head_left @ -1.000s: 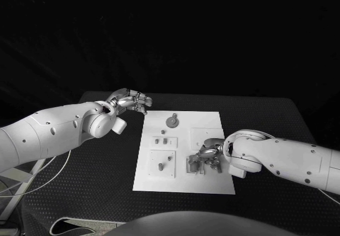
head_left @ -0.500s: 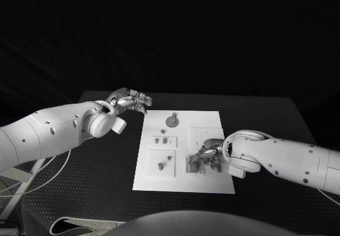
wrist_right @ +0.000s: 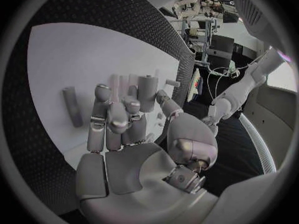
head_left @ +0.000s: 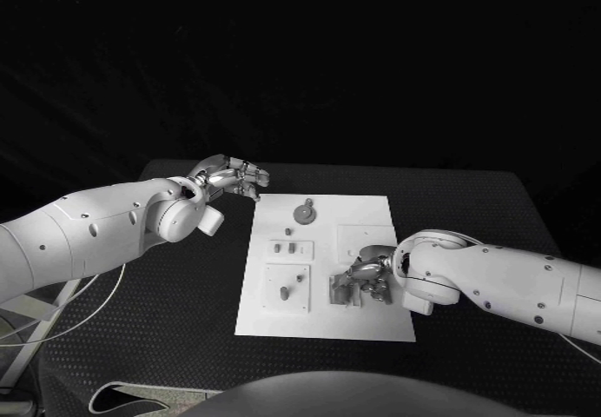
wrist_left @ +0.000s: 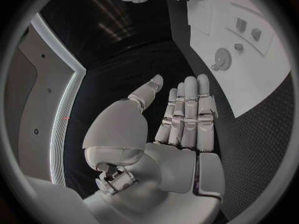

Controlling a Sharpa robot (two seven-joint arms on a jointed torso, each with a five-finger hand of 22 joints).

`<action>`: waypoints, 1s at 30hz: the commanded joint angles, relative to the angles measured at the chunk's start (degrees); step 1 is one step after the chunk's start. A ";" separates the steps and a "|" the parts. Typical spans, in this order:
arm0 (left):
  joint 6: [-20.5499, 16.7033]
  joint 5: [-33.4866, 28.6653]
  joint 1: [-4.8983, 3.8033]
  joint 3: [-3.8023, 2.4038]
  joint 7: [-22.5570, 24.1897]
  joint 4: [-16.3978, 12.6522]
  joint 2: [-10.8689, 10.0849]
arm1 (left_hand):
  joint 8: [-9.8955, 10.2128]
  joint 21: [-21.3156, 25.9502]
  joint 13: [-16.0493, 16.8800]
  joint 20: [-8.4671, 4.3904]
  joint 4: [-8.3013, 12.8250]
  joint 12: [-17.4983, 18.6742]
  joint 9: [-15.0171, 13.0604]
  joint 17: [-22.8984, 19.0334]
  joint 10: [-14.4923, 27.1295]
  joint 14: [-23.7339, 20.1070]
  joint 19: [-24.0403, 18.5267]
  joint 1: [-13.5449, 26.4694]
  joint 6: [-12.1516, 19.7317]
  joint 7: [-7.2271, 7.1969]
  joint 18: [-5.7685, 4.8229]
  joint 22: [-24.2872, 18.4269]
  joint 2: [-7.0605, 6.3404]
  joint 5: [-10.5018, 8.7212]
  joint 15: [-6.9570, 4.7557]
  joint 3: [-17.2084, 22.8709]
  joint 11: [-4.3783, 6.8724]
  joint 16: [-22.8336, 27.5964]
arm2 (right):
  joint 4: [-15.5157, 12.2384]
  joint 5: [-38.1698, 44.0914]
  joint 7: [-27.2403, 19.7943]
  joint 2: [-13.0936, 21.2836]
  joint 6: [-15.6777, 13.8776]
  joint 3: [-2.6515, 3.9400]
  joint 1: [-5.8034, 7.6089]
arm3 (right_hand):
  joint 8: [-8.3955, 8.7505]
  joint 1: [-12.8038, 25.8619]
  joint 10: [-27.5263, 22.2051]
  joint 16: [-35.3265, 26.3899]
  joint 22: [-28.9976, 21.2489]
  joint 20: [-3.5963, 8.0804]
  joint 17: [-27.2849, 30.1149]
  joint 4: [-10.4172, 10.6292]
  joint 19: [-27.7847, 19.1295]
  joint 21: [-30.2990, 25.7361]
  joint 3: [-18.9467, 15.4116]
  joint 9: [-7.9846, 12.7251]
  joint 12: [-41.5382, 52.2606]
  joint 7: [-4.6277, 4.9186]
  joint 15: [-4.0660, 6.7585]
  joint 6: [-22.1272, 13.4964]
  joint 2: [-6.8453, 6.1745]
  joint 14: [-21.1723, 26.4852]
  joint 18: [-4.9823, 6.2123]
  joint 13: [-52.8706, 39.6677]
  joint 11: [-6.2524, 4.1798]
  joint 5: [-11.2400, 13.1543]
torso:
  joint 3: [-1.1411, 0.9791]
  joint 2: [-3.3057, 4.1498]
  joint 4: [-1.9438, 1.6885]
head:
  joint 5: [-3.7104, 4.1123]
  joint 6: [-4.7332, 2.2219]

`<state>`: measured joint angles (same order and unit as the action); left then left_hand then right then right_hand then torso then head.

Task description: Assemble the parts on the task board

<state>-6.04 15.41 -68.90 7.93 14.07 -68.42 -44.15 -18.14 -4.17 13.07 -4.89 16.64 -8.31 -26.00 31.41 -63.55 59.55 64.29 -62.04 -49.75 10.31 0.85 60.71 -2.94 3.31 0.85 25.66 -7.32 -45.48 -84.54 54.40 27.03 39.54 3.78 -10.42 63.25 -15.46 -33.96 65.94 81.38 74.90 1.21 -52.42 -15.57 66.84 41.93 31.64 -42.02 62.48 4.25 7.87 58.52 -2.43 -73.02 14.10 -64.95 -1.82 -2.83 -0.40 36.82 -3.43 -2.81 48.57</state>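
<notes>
The white task board (head_left: 363,217) lies in the middle of the black table. My right hand (head_left: 371,273) hovers low over its near right part, fingers curled in. In the right wrist view those fingers (wrist_right: 112,119) and the thumb pinch a short grey peg (wrist_right: 147,91) above the board (wrist_right: 74,59). A grey bracket-like part (head_left: 340,292) stands on the board just beside the hand. My left hand (head_left: 230,178) floats off the board's far left corner; the left wrist view shows its fingers (wrist_left: 187,114) straight and holding nothing.
A round grey part (head_left: 305,213) (wrist_left: 222,59) lies near the board's far edge. Small parts (head_left: 291,249) and a peg (head_left: 286,292) sit in the left column. A grey bar (wrist_right: 73,106) lies flat on the board. Black table (head_left: 476,208) surrounds the board.
</notes>
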 commanded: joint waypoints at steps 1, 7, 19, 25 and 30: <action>0.80 0.17 -0.04 -0.04 0.37 -0.14 0.08 | 0.19 0.19 -0.08 0.39 -0.13 0.24 0.07 0.08 0.32 0.07 -0.09 0.16 0.37 -0.13 0.92 -0.08 0.24 -0.19 0.32 -0.37 0.07 0.38 | 0.12 0.07 -0.12 -0.03 0.35 -0.07 -0.15 | 0.06 0.28 -0.19 0.03 1.08 -0.32 0.09 0.28 -0.13 -0.22 0.16 0.03 -0.22 0.37 -0.10 -0.01 -0.79 0.47 0.90 0.07 0.07 0.00 | 0.00 0.02 0.01 | -0.06 0.01; 0.76 0.17 -0.04 -0.04 0.35 -0.13 0.06 | 0.19 0.19 -0.08 0.39 -0.12 0.24 0.07 0.09 0.32 0.07 -0.09 0.15 0.38 -0.13 0.92 -0.08 0.25 -0.19 0.32 -0.36 0.07 0.39 | 0.11 0.07 -0.28 -0.03 -0.26 -0.08 -0.16 | 0.32 0.76 -0.27 0.08 1.08 -0.29 0.21 0.94 -0.11 -0.27 0.65 -0.01 -0.25 0.41 -0.14 -0.03 -1.91 0.56 0.90 0.10 0.11 0.00 | 0.00 0.01 0.02 | -0.09 0.05; 0.79 0.17 -0.04 -0.04 0.33 -0.17 0.00 | 0.19 0.19 -0.09 0.39 -0.11 0.24 0.07 0.12 0.32 0.07 -0.09 0.11 0.38 -0.13 0.93 -0.09 0.26 -0.19 0.32 -0.36 0.07 0.41 | -0.14 0.23 -0.61 0.05 -0.81 -0.08 -0.16 | 0.82 1.24 -0.41 0.24 1.10 -0.22 0.45 2.65 -0.04 -0.33 1.95 -0.17 -0.26 0.49 -0.20 -0.09 -4.56 0.70 0.90 0.14 0.18 0.00 | 0.00 -0.01 0.04 | -0.20 0.04; 0.74 0.17 -0.04 -0.04 0.35 -0.11 -0.02 | 0.19 0.19 -0.09 0.39 -0.10 0.24 0.07 0.13 0.32 0.07 -0.09 0.09 0.38 -0.13 0.93 -0.10 0.26 -0.19 0.32 -0.36 0.07 0.42 | -0.82 1.57 -0.89 0.72 -1.65 -0.07 -0.15 | 0.84 1.06 -0.39 0.31 1.12 -0.20 0.48 2.84 0.02 -0.30 2.25 -0.23 -0.22 0.47 -0.19 -0.02 -4.52 0.67 0.90 0.13 0.17 0.00 | -0.03 -0.02 0.07 | -0.22 0.00; 0.79 0.17 -0.03 -0.04 0.35 -0.04 -0.02 | 0.19 0.19 -0.09 0.39 -0.10 0.24 0.07 0.14 0.32 0.07 -0.09 0.07 0.38 -0.13 0.93 -0.10 0.26 -0.19 0.32 -0.36 0.07 0.43 | -2.60 2.94 -1.32 2.62 -1.91 -0.02 0.39 | 0.84 0.78 -0.33 0.39 1.14 -0.16 0.50 2.81 0.10 -0.24 2.43 -0.30 -0.15 0.45 -0.17 0.07 -4.40 0.60 0.90 0.11 0.14 0.00 | -0.05 -0.05 0.07 | -0.18 -0.10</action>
<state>-5.98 15.44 -68.90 7.93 14.01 -68.39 -44.20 -18.13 -4.17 13.03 -4.89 16.64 -8.31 -26.00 31.45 -63.58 59.55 64.29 -62.04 -49.75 10.31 0.85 60.67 -2.94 3.31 0.85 25.66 -7.28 -45.26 -86.69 55.37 26.64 41.97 2.33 -10.47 63.38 -14.64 -32.77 65.74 81.43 74.90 1.21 -51.99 -12.95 66.84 41.93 33.93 -42.25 62.50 4.45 7.64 58.33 -6.52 -72.85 14.56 -64.90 -1.62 -2.84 -0.42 36.79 -3.35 -3.03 48.51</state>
